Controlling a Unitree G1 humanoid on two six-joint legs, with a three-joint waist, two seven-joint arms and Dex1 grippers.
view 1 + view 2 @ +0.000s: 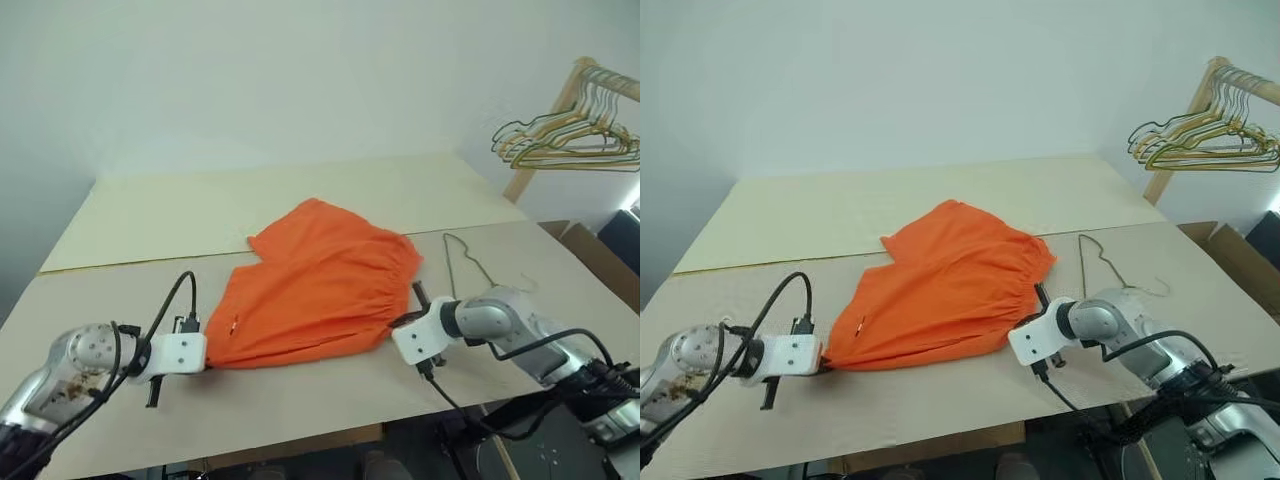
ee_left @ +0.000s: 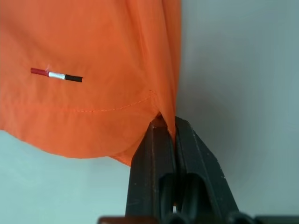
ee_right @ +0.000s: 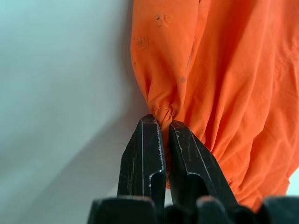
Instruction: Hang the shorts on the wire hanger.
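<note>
Nearest you, your left gripper pinches a leg hem and your right gripper the waistband of the shorts; pull the near edge toward you to spread them flat, the wire hanger apparently lying beside the waistband.

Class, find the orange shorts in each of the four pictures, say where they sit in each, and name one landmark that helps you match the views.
Left eye view: the shorts lie mid-table, between both grippers.
Right eye view: the shorts sit centre, slightly further left.
Left wrist view: upper left, hem corner pinched by the left gripper.
Right wrist view: upper right, gathered waistband pinched by the right gripper.
Shared landmark: the striped mark, also visible near the hem.
</note>
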